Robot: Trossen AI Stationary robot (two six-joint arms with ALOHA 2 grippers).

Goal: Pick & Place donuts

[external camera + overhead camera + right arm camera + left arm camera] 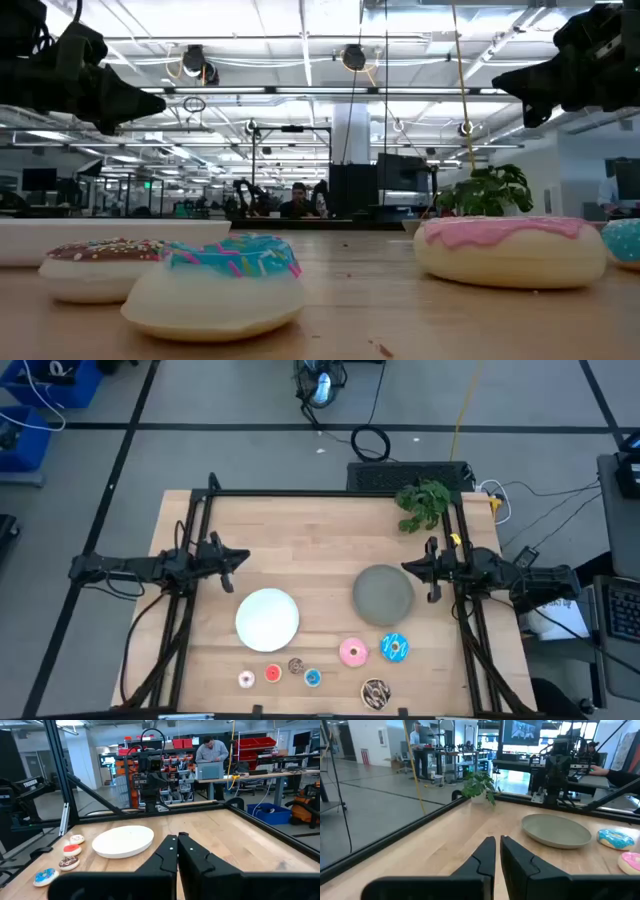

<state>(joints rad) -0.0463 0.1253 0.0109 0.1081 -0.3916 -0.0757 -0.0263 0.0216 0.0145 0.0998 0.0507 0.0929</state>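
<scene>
From my remote seat, all seven donuts sit in a loose row on the near side of the white plate [267, 619]. The pink donut [352, 651] and blue donut [394, 648] lie just in front of the grey plate [383, 591], closer to my right gripper [431, 568] than my left gripper [226, 565]. Both sets of fingers are closed, holding nothing.

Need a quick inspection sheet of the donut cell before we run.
Surface: wooden table, nothing spilled.
Job's things: seven donuts along the near edge, pink donut, blue donut and chocolate-striped donut largest; white plate and grey plate bare.
Clutter: small plant at the far edge.
Grippers: left gripper and right gripper shut, raised, holding nothing.
Cables: coiled on the floor beyond the table.
Surroundings: open lab, people at benches.
</scene>
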